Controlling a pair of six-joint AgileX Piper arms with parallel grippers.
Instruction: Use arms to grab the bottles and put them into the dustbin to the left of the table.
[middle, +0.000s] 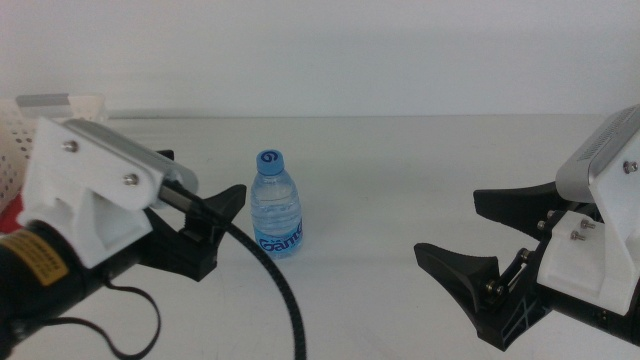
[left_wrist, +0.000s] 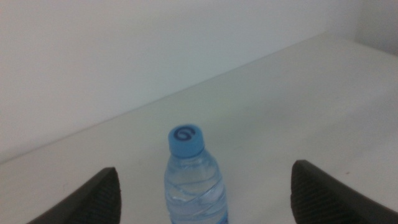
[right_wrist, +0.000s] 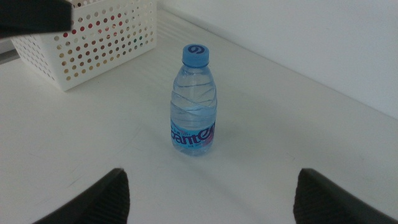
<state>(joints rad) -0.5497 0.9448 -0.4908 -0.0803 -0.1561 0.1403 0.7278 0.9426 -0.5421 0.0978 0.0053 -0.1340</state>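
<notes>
Small clear plastic water bottle (middle: 276, 204) with blue cap and blue label: upright on plain white flat counter (middle: 400, 180), near centre of middle view, slightly toward 9 o'clock.

Left black 2-fingered hand (middle: 205, 222) on white-housed arm: in from 9 o'clock, well above counter, tips just beside bottle on its 9 o'clock side, apart from it. Released, fingers spread wide; in left wrist view bottle (left_wrist: 189, 177) sits between the 2 dark jaws with clear gaps either side. Nothing gripped.

Right black 2-fingered hand (middle: 470, 235) on white-and-grey arm: at 4 o'clock in middle view, well apart from bottle, pointing toward it. Also released, jaws wide, empty. Right wrist view: bottle (right_wrist: 193, 102) standing free on counter, cap up.

White rectangular plastic basket with round perforations (right_wrist: 87, 40): on counter beyond bottle in right wrist view; at 9-10 o'clock edge in middle view (middle: 25, 140), grey strip on rim, partly hidden behind left arm housing. Red patches visible through holes; contents cannot be identified.

Yellow label on left arm's dark wrist segment (middle: 38, 262), black cable looping beneath it.
</notes>
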